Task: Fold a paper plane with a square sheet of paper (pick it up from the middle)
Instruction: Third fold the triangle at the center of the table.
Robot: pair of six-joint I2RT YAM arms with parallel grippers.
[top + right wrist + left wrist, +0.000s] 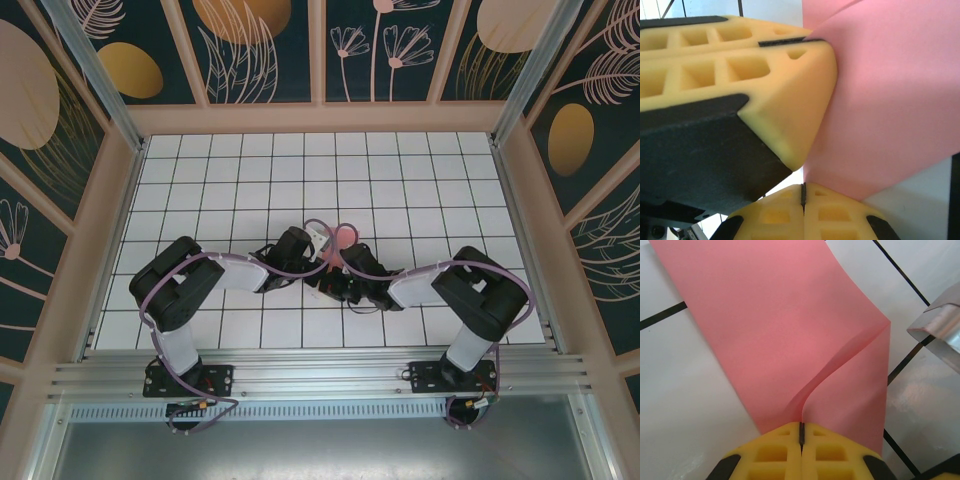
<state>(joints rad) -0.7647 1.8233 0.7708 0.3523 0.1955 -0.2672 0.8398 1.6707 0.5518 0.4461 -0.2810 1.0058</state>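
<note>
Left wrist: salmon-pink sheet (790,330) (plain, creased) pinched tight by left claw (801,432) and right claw (803,192).

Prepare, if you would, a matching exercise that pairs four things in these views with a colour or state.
Things:
1. sheet of paper
2. left pincer
3. table
4. rail under the arm bases

Colour or state:
A. silver metal
B. yellow, shut on the paper
C. salmon pink
D. white with a black grid

Pairs: 1-C, 2-B, 3-D, 4-A
</note>
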